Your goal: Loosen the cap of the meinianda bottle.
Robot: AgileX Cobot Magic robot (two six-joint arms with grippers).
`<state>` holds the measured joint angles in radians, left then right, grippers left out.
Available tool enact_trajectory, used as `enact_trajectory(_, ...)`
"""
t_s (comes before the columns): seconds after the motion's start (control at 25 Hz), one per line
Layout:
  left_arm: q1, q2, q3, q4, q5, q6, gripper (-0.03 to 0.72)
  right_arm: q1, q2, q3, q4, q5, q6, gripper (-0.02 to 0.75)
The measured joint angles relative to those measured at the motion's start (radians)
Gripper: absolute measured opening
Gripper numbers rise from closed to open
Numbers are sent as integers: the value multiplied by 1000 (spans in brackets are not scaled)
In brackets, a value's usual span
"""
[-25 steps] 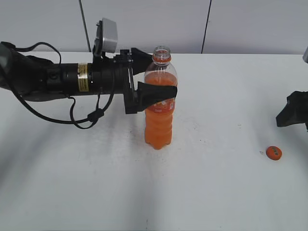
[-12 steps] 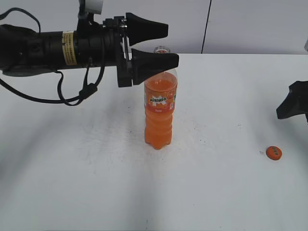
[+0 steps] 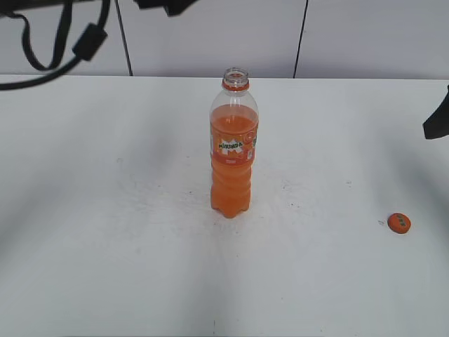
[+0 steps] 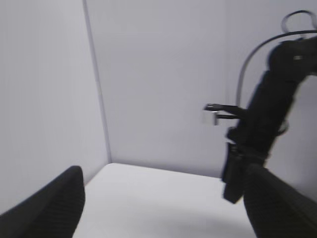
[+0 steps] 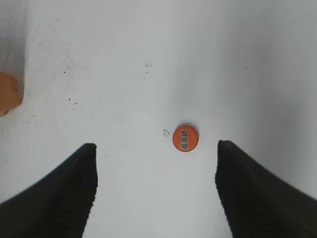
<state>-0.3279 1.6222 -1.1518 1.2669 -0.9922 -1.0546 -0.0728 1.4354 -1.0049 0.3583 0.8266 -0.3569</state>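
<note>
The meinianda bottle (image 3: 234, 151) stands upright mid-table with its mouth open and no cap on it. Its base edge shows at the left of the right wrist view (image 5: 9, 94). The orange cap (image 3: 399, 223) lies flat on the table at the right, also in the right wrist view (image 5: 185, 138). My left gripper (image 4: 163, 198) is open and empty, raised high and looking at the far wall; only a bit of its arm shows at the top of the exterior view (image 3: 168, 5). My right gripper (image 5: 156, 163) is open and empty above the table near the cap; a part shows at the exterior view's right edge (image 3: 438, 119).
The white table (image 3: 105, 232) runs to a grey panelled wall (image 3: 351, 35) at the back. A cable (image 3: 77, 49) of the left arm hangs at the top left. The right arm (image 4: 267, 129) shows in the left wrist view.
My left gripper rose up and to the left almost out of the exterior view. The right gripper moved up. Bottle and cap stayed put.
</note>
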Motion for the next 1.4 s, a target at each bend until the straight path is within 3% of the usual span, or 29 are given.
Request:
enact_trajectory(0.16,0,-133,0,22,362,-58,593,0,-43,0,-2,33,0,556)
enact_trajectory(0.36,-2,-189,1,6,945,-72,593,0,-73,-1,-2,76,1,556)
enact_trajectory(0.48,-2,-178,1,-120,1272,-28,591,0,-81,-1,-2,98,2,556)
enact_trajectory(0.56,-1,-173,1,-296,1422,106,591,0,-81,-1,-2,108,3,556)
enact_trajectory(0.72,-1,-172,1,-690,1546,472,591,0,-87,-1,-2,123,12,556)
enact_trajectory(0.92,53,-162,1,-969,1710,704,589,0,-94,-1,-48,185,54,556)
enact_trajectory(1.12,137,-150,1,-1090,1980,773,588,0,-94,-1,-159,262,136,556)
enact_trajectory(1.4,143,-172,4,-1154,2196,848,564,0,-121,-1,-254,380,158,556)
